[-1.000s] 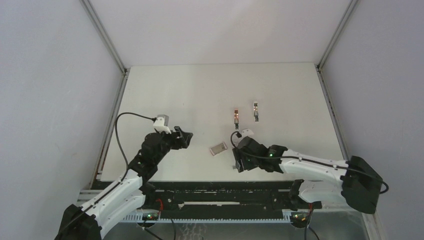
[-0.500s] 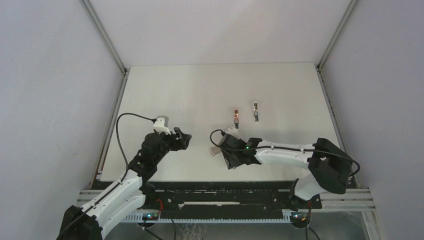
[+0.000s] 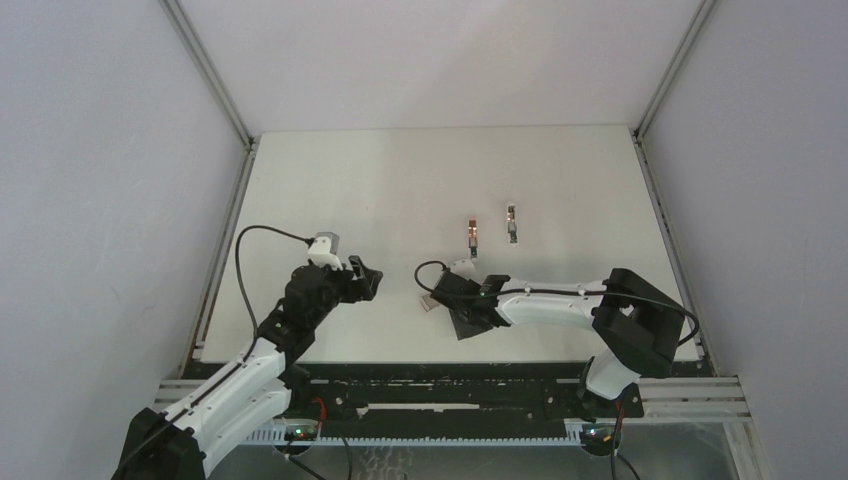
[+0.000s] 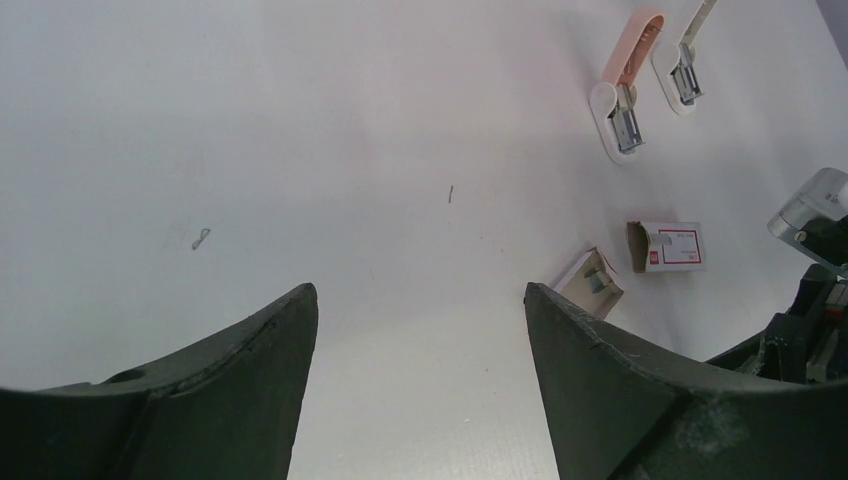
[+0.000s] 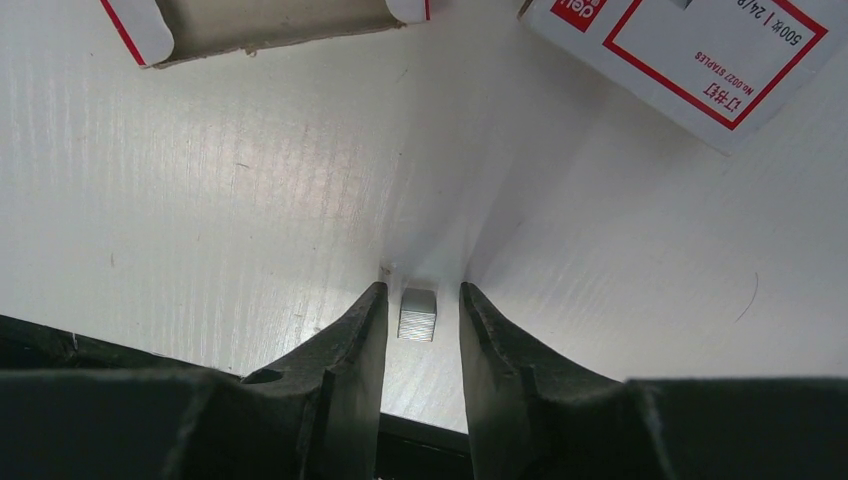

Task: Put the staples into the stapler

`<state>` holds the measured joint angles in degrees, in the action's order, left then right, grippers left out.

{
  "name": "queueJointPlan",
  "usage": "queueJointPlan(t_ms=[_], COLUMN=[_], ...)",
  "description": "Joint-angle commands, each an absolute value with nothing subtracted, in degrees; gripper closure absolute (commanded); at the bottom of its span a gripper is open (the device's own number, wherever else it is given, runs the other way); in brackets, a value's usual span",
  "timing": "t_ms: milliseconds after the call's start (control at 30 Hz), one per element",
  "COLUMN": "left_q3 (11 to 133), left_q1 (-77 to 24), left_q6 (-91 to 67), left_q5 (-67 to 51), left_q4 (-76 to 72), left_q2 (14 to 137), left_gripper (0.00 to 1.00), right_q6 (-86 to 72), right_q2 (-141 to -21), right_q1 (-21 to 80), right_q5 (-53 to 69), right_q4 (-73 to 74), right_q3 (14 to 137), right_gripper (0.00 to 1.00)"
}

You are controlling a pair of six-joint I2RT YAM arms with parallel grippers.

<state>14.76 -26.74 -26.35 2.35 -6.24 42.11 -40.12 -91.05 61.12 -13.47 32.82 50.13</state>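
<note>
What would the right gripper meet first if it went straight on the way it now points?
Most likely the small block of staples lying on the table in the gap of the right gripper; depth is hard to judge. The staple box and the cardboard tray lie farther on, to either side.

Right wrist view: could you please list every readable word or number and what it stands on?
"No.0012 STAPLES", upside down, on the white carton label.
"500", same label; the characters beside it are cut off.
"deli", partly cropped, on its red patch.
Left wrist view: same label, too small to read.
</note>
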Motion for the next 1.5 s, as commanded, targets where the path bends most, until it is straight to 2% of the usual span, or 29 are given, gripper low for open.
queueJointPlan(t_ms=[0,267,833,1067,1267,1467], left_q3=[14.68,14.83,14.94,14.7,14.42,14.31], left_q1=[-26.37,-26.37,-26.38,-26.37,-26.38,-26.41], left_q6=[-25.4,-25.4,-25.34,-25.36,-25.32,-25.41], left_q5=[2.22,2.32,2.52,3.17,3.64,3.95], left_q4=[-7.56,-7.56,-7.38,-7.21,-6.99,-7.06], left_q2=[42.14,42.7,42.96,41.94,41.05,41.02], left_gripper=[0.2,0.2,0.2,0.2,0.2,0.2], right_q6=[-41.48,-41.57,-42.06,-40.45,-34.89,-25.62], right_q2=[-91.37,-91.23,-90.62,-85.56,-80.37,-78.42], right_q1=[61.61,61.61,61.73,60.98,53.7,41.85], right_q5=[-14.68,-14.81,-14.97,-17.75,-22.12,-22.79], right_q4=[32.45,32.44,33.55,33.16,29.58,18.04], right_q3=[52.56,52.64,52.65,52.65,52.07,50.41], right_gripper=[0.69,0.77,0.85,0.87,0.87,0.86])
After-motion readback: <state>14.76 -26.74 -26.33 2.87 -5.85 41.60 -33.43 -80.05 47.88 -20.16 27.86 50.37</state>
